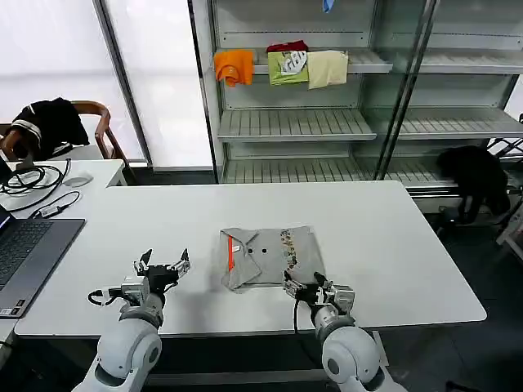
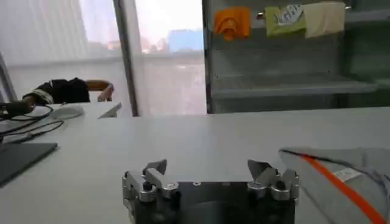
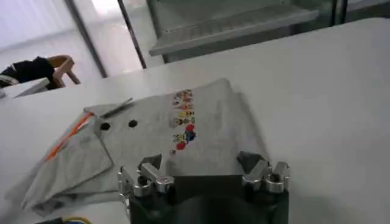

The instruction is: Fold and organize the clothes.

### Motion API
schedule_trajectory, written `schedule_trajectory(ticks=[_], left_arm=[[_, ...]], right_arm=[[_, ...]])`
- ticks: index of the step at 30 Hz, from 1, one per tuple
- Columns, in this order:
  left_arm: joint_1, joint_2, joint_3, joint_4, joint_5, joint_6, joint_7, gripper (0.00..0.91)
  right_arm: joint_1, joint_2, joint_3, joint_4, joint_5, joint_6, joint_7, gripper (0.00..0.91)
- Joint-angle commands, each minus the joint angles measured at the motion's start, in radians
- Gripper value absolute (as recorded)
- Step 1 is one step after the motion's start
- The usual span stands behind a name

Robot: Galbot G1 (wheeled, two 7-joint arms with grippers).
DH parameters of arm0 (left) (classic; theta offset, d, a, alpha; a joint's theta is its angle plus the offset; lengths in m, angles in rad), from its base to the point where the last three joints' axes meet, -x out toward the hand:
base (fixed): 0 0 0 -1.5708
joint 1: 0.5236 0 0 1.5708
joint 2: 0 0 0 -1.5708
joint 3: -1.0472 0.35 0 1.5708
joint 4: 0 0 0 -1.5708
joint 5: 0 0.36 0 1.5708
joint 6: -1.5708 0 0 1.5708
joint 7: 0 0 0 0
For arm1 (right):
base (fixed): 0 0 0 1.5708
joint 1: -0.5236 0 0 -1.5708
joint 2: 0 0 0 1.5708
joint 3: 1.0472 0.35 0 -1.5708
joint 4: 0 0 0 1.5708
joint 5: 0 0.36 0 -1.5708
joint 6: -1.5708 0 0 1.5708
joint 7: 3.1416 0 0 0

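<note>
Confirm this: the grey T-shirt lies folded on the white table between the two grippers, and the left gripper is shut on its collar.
Wrong on the left gripper. The head view shows it open, beside the grey T-shirt and holding nothing. The rest stands: the shirt lies folded on the white table, with the right gripper at its near edge.

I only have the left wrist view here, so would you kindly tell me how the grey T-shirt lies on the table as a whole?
Observer: The grey T-shirt lies folded into a compact rectangle near the middle of the white table, chest print facing up.
Operator: Thank you. Where is the right gripper?
Observer: The right gripper is at the shirt's near right corner, fingers open.
Operator: And how far is my left gripper from the shirt?
Observer: The left gripper sits to the shirt's left, open, with bare table between them.
</note>
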Motion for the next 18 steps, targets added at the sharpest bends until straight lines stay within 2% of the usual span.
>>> schedule_trajectory(ticks=[1,7,10,18], left_arm=[[0.009,-0.01,-0.011,-0.002,0.0,-0.001,0.0,0.907],[0.016,-0.034,-0.057,-0.02,0.001,-0.001,0.0,0.907],[0.031,-0.051,-0.072,-0.051,0.002,0.0,0.0,0.907],[0.086,-0.106,-0.101,-0.108,0.022,-0.001,0.002,0.907]], right_arm=[[0.015,-0.008,0.004,0.059,0.015,0.0,0.01,0.907],[0.182,0.022,-0.01,0.035,-0.169,0.001,-0.066,0.907],[0.26,0.03,-0.039,-0.031,-0.171,0.0,-0.076,0.907],[0.399,0.032,-0.179,-0.239,-0.179,-0.002,-0.151,0.907]])
